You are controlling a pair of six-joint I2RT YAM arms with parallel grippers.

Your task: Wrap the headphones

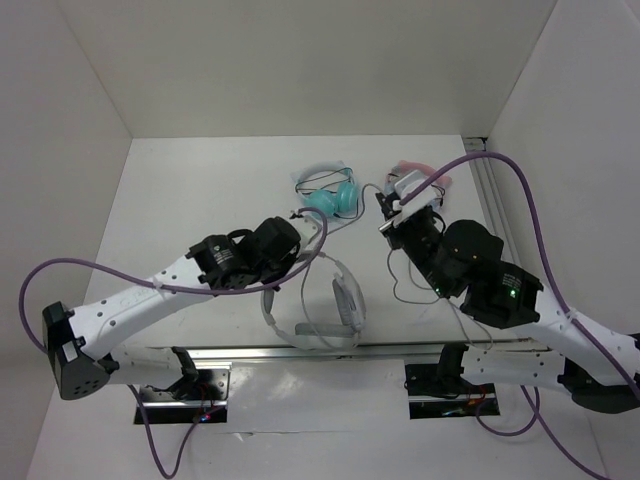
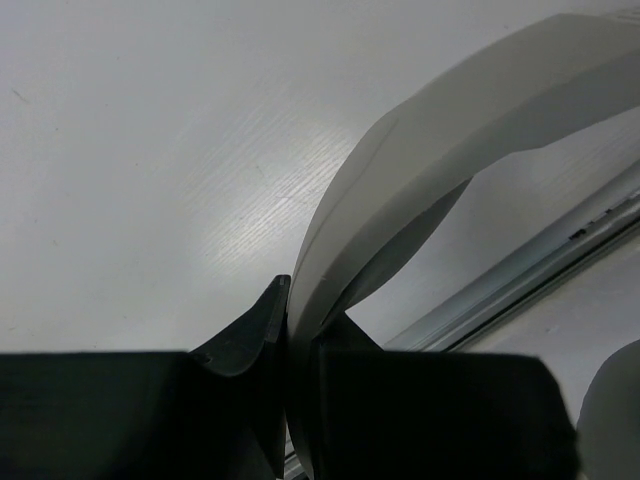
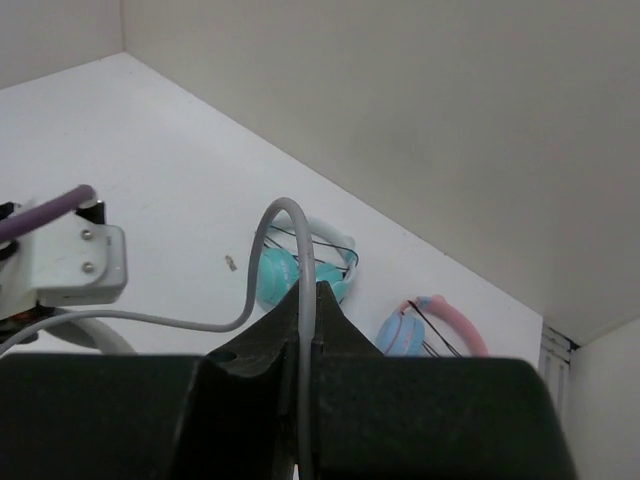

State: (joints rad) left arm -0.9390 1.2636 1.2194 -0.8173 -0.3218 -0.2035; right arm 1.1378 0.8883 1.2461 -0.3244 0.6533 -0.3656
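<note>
Jaws of the left gripper (image 2: 290,322) clamp the wide headband of the headphones (image 2: 450,110), which sit near the middle of the table's (image 1: 200,190) near edge, between the arms. The right gripper (image 3: 308,300) pinches their thin grey cable (image 3: 268,228); beyond lie a teal pair (image 3: 272,277) and, to the right, a pink-banded pair (image 3: 447,318).

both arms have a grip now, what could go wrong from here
1. The right gripper pinches the thin cable along the length of its fingers, but the cable could still slip out once winding pulls it taut.
2. The left gripper holds the headphones by the headband's edge, so a hard tug on the cable might twist them loose.
3. The teal pair lies close behind, where a swinging loop might snag it.
</note>
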